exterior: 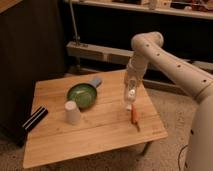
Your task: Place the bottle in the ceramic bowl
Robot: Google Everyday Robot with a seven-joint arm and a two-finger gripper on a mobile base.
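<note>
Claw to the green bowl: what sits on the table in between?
In the camera view, only bare wooden tabletop lies between the claw, holding nothing, and the ceramic bowl. The white cup stands nearer the camera, off that line.
</note>
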